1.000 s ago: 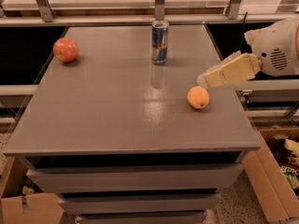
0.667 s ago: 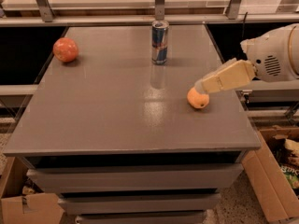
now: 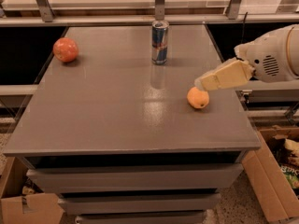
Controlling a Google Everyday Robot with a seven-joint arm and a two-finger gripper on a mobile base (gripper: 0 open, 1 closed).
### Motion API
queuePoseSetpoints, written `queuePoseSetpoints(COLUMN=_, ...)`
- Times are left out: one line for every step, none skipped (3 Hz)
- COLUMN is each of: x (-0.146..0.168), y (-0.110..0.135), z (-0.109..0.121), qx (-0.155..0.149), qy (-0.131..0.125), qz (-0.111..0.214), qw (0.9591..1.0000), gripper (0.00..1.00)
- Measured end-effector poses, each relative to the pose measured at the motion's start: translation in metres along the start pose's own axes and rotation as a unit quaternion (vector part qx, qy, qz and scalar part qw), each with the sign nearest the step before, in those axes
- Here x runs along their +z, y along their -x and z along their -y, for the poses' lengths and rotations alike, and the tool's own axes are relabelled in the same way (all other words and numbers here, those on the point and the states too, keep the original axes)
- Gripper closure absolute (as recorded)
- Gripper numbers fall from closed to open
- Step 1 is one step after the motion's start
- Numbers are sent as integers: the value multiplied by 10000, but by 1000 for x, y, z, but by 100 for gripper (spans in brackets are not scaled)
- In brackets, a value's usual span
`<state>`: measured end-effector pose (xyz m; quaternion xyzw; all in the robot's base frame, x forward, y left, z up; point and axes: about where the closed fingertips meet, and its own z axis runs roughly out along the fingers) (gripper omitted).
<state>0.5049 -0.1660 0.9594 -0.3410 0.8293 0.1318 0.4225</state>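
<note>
Gripper (image 3: 202, 83) just above orange (image 3: 198, 98), contact unclear, table (image 3: 117, 111) right side.

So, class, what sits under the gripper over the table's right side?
An orange lies on the table, just below the gripper tip. The tip covers the orange's upper edge, so contact between them cannot be judged.

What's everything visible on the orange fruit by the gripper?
The orange is a small round fruit, evenly orange, matte-skinned, whole and unpeeled. It sits on the grey table, right of centre and near the right edge. The gripper hangs just above its top, reaching in from the right; contact between them cannot be told. Nothing else touches it.
</note>
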Motion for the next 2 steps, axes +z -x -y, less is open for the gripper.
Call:
queuePoseSetpoints(x=-1, y=2, z=-2, qx=-18, qy=-3, qz=5, qw=10000, gripper=15)
queuePoseSetpoints(x=-2, y=3, z=-3, qx=-38, qy=-6, qz=10, qw=10000, gripper=0)
